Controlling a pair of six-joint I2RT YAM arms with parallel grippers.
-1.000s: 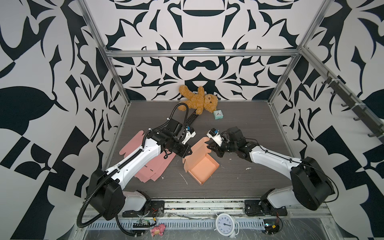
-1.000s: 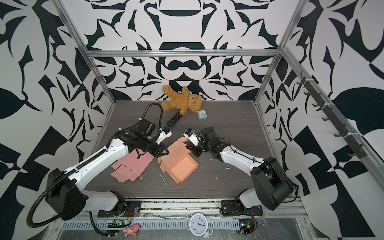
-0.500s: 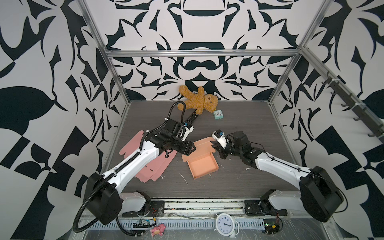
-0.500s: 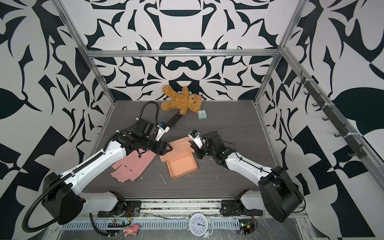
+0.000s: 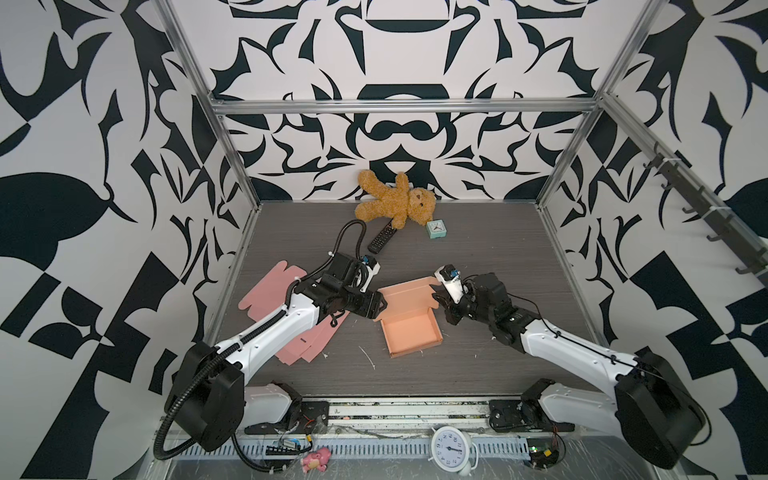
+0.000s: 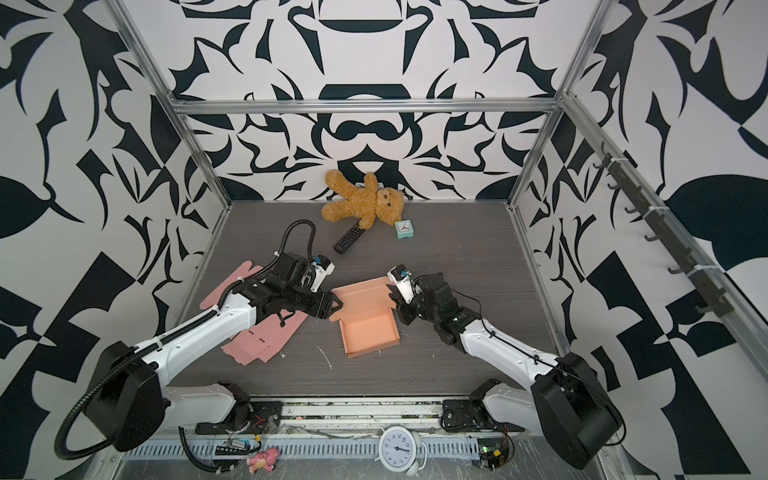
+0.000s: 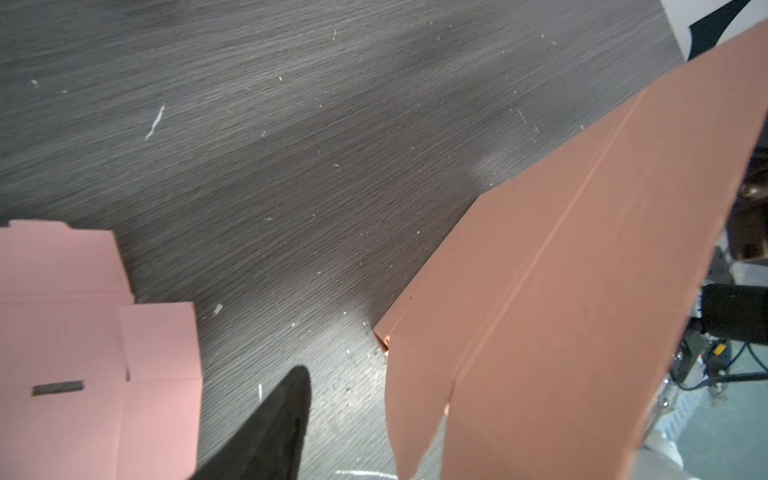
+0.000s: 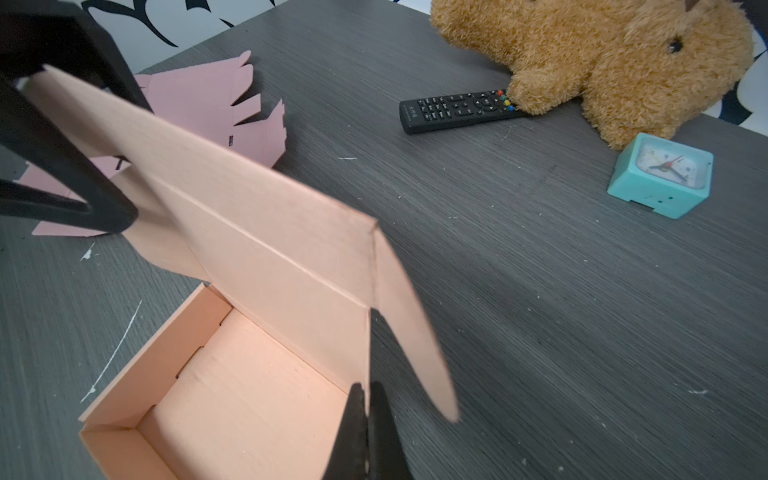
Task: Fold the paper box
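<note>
From where I stand, the orange paper box (image 5: 411, 334) sits in the middle of both top views on the dark table (image 5: 478, 257). Its tray is already squared up, and its lid (image 5: 409, 293) stands back from the rear wall, toward the upper part of the frame. The left gripper (image 5: 380, 309) is at the lid's left corner with its jaws apart. In the right wrist view its black fingers (image 8: 79, 166) straddle the lid's edge without pinching it. The right gripper (image 5: 437, 300) is closed, tips pressed together at the tray's rear right corner. I can't tell whether a sliver of wall is caught between them. To my eye the step in hand is bringing the lid over and tucking it in. I'd want the side flap (image 8: 409, 324) creased inward first, square to the lid, so it slips inside the tray wall rather than riding over it. The left gripper should press on the lid's face near the crease, not the free edge, while the right one pins the tray so it doesn't skate. The pink flat blanks (image 5: 270, 291) at the left lie close under the left arm, so best not to drag them.
</note>
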